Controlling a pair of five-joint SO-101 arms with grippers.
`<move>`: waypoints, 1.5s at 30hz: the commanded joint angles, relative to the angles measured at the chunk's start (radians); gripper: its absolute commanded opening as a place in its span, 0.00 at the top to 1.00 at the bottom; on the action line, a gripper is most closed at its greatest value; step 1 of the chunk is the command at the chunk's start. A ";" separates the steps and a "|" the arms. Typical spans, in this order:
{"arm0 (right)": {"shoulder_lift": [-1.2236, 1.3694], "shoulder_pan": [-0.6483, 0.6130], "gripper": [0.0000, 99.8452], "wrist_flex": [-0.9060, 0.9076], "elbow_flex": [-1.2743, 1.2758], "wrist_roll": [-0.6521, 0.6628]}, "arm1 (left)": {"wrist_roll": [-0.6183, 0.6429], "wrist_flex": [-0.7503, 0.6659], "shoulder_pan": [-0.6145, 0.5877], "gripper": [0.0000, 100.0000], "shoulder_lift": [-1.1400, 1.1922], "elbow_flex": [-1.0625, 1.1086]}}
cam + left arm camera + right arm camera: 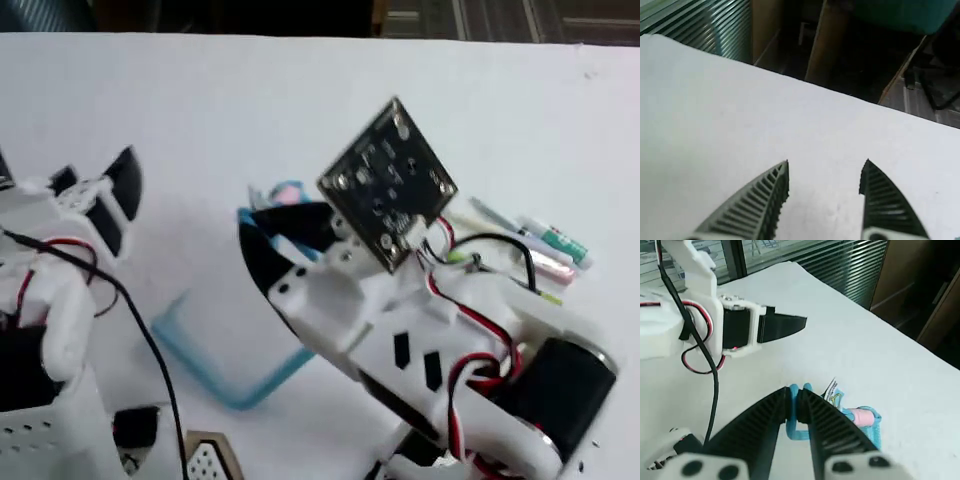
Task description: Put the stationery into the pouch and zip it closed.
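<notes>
High view: white table [300, 100]. Left gripper [120, 185] at left edge, over bare surface. Right gripper [262, 235] at centre, above far end of blue-trimmed pouch [200, 360]. Pouch lies flat; long axis seems to run from near-left to far end, middle hidden by arm. Pens [545, 250] side by side to right of pouch, well apart from it, long axes slanting far-left to near-right.

Left wrist view: left gripper's jaws spread wide, nothing between them, table beneath.

Right wrist view: right gripper's jaws pinched together on blue edge of pouch.
</notes>
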 commanded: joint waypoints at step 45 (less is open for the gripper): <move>0.387 -0.228 0.98 -0.170 -0.235 0.008 | -0.137 0.224 -0.862 0.76 0.565 -0.321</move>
